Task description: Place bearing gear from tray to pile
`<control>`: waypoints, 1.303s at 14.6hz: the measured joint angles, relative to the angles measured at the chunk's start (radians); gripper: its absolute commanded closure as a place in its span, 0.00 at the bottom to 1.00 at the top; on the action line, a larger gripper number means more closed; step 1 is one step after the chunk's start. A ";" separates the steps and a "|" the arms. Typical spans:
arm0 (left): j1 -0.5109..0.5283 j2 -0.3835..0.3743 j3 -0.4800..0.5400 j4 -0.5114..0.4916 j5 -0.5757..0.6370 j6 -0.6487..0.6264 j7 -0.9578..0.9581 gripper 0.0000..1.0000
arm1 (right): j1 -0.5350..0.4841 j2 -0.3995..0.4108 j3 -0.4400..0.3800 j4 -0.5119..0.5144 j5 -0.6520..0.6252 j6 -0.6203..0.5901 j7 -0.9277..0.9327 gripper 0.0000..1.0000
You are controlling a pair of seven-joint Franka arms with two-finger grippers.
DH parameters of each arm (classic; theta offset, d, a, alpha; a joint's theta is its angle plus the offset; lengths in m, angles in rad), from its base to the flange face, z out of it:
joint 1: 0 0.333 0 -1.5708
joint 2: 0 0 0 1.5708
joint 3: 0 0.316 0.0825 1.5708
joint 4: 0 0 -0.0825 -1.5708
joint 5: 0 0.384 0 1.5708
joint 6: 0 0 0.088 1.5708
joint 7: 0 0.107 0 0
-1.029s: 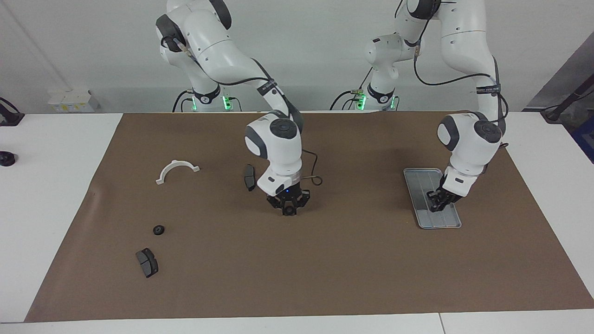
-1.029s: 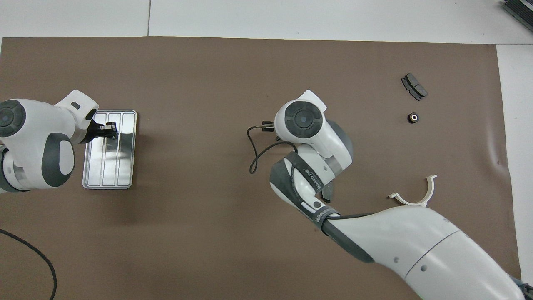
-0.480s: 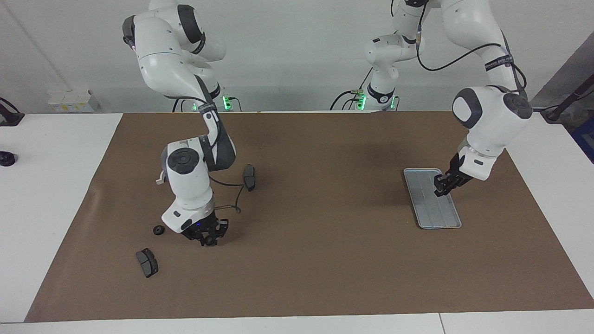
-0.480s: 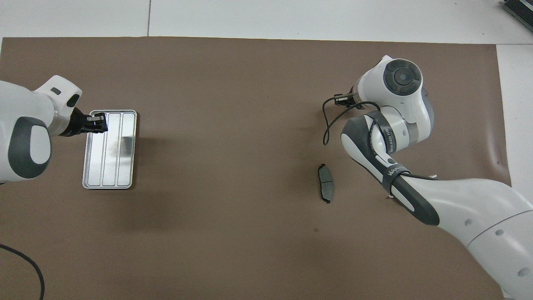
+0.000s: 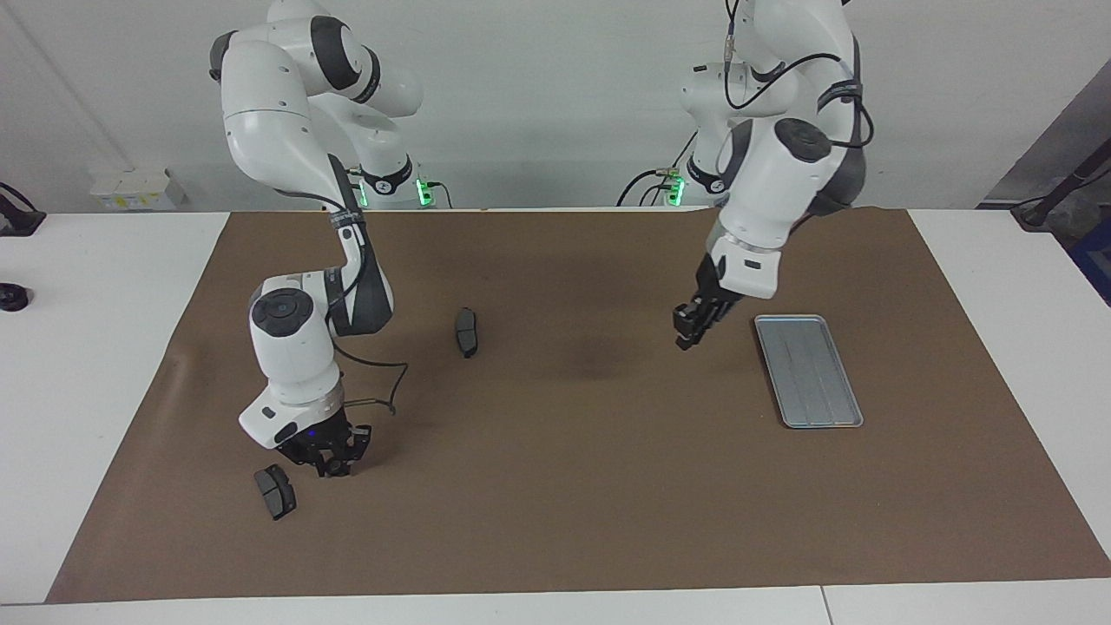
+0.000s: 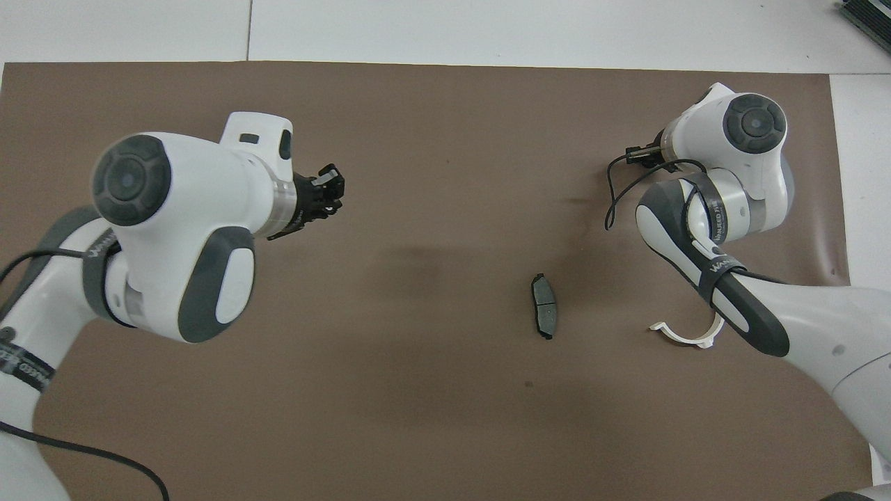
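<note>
One gear (image 5: 333,472) clamped in right gripper (image 5: 332,467), low over mat (image 5: 555,486), just beside pad (image 5: 274,491). Lower straight, set down clear of pad, open fully before lifting. Leave left gripper (image 5: 690,334), fingertips together, parked over mat beside tray (image 5: 807,369), seemingly bare.

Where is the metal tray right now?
In the facing view, the tray lies flat on the brown mat toward the left arm's end, beside the raised left gripper.
</note>
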 measured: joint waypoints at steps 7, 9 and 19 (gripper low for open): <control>-0.184 0.134 0.003 -0.116 0.000 0.355 -0.250 1.00 | 0.056 0.000 0.008 0.090 -0.002 -0.083 0.003 0.00; -0.191 0.217 0.003 -0.115 0.000 0.451 -0.250 0.25 | 0.123 -0.005 0.011 0.127 -0.002 -0.128 0.062 0.00; -0.008 0.050 0.036 -0.050 0.001 0.096 -0.014 0.00 | 0.378 -0.015 0.029 0.120 0.001 -0.179 0.442 0.00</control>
